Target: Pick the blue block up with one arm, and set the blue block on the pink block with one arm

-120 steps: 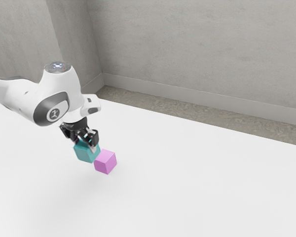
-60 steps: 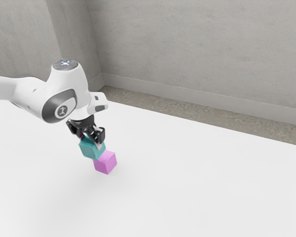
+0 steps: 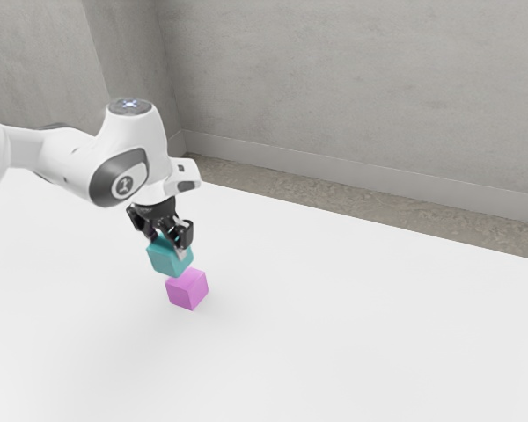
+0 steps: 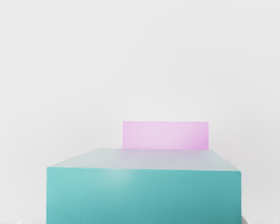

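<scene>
My black gripper [image 3: 171, 243] is shut on the teal-blue block [image 3: 167, 258] and holds it in the air. The pink block [image 3: 187, 289] rests on the white table just below it and slightly toward the exterior view's right. A small gap separates the two blocks. In the wrist view the blue block [image 4: 144, 186] is large and close under my hand, and part of the pink block [image 4: 165, 135] shows beyond its far edge.
The white table [image 3: 352, 334] spreads wide around the blocks. Its far edge runs along a strip of grey floor [image 3: 396, 207] and a concrete wall [image 3: 352, 88] behind.
My arm has carried the blue block upward and toward the exterior view's right, from beside the pink block to above its near side. The pink block has not moved.
</scene>
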Motion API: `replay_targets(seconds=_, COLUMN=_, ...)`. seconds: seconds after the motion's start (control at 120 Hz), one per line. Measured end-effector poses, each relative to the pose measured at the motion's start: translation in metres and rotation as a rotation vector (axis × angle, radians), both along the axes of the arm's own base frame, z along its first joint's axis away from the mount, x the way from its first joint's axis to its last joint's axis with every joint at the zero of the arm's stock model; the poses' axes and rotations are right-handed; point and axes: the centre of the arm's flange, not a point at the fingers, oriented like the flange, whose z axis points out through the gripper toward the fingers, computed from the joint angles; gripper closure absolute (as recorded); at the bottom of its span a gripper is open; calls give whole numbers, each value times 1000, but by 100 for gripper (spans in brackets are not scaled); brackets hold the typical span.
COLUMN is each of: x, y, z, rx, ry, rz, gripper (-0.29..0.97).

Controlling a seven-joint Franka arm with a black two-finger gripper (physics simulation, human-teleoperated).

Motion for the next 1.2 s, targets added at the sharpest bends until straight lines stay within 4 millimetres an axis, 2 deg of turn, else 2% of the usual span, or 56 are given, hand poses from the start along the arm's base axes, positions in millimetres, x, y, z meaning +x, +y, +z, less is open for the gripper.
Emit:
replay_targets(seconds=0.325, x=13, y=5, z=-8, rx=6, ry=39, rz=-13, gripper=38)
replay_targets(seconds=0.633, x=14, y=-7, z=-6, rx=2, ry=41, rz=-49, gripper=38)
replay_targets(seconds=0.925, x=19, y=-5, z=-21, rx=3, ry=62, rz=-56, gripper=38)
replay_targets(seconds=1.2, x=23, y=-5, z=-22, rx=3, ry=59, rz=-62, gripper=38)
